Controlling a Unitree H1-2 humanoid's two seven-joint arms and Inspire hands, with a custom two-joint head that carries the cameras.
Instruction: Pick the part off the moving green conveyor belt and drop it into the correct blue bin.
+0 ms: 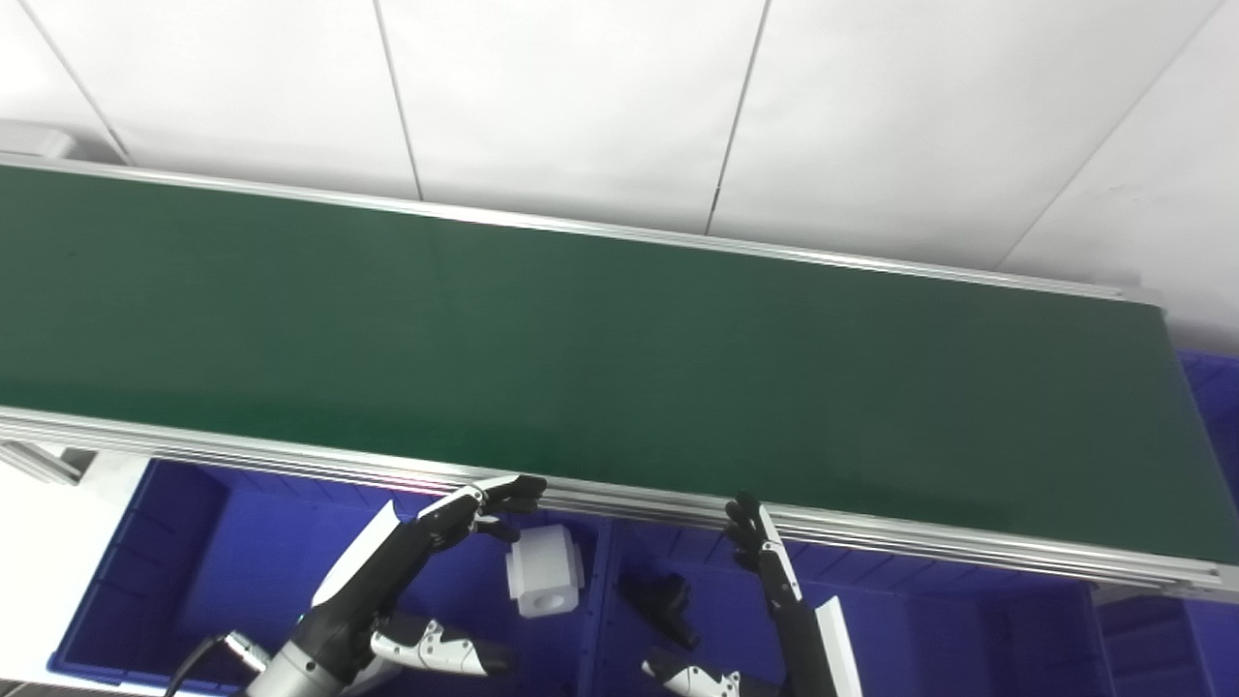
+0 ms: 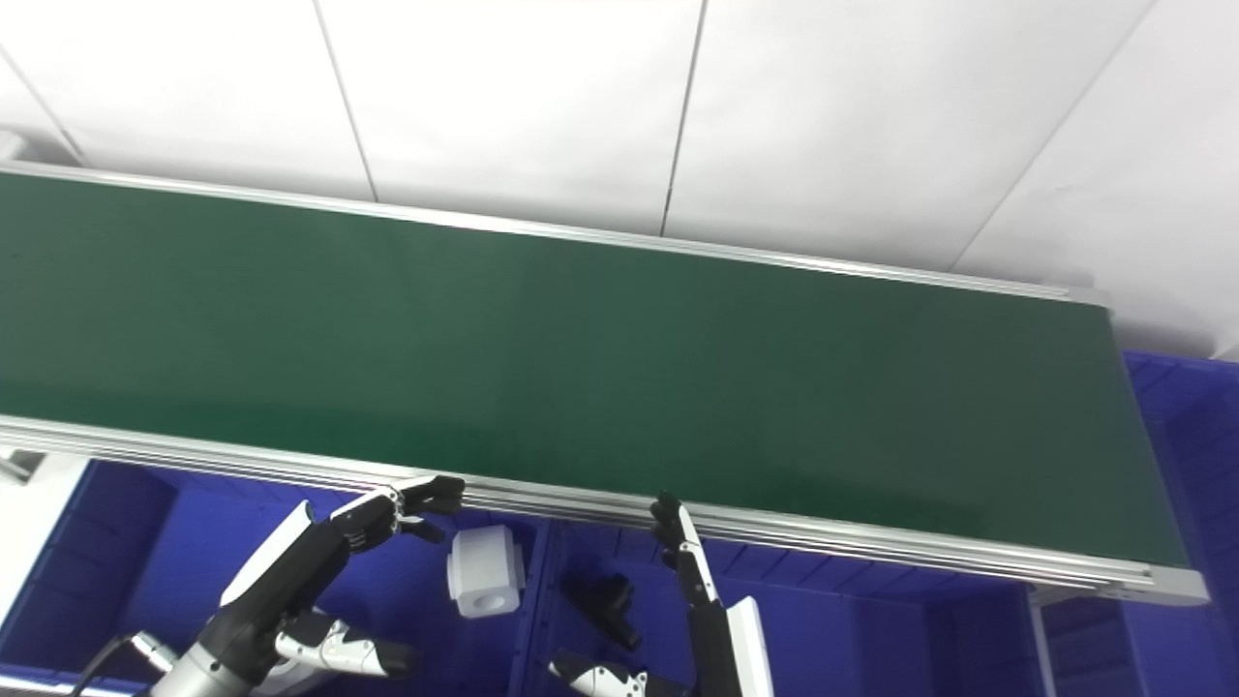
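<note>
Blue bins sit nearest, below the belt's front rail: the left bin point(image 1: 174, 571) holds a white block part point(image 1: 545, 569) with a round bore, lying just beside the divider, and the middle bin point(image 1: 929, 620) holds a small black part point(image 1: 666, 602). Both hands hang over these bins, empty. The left hand point(image 1: 426, 571) has its fingers spread, fingertips point(image 1: 513, 494) up against the aluminium rail point(image 1: 619, 503); the right hand point(image 1: 765, 590) is likewise unclosed, fingers extended upward with tips at the rail. Beyond them, the green conveyor belt point(image 1: 600, 358) carries no part anywhere in view, so nothing is available to pick; the white block appears already deposited. Farthest back stands a white panelled wall point(image 1: 581, 97), and a further blue bin point(image 1: 1210, 407) shows past the belt's right end. Risks, as judged: with fingertips this close to the rail, a forward reach could snag or strike the frame. A part arriving on the moving surface may pass before either hand clears the rail, and be carried off the far end. A late, hurried grasp could also release over the wrong bin, given how narrow the divider is.
</note>
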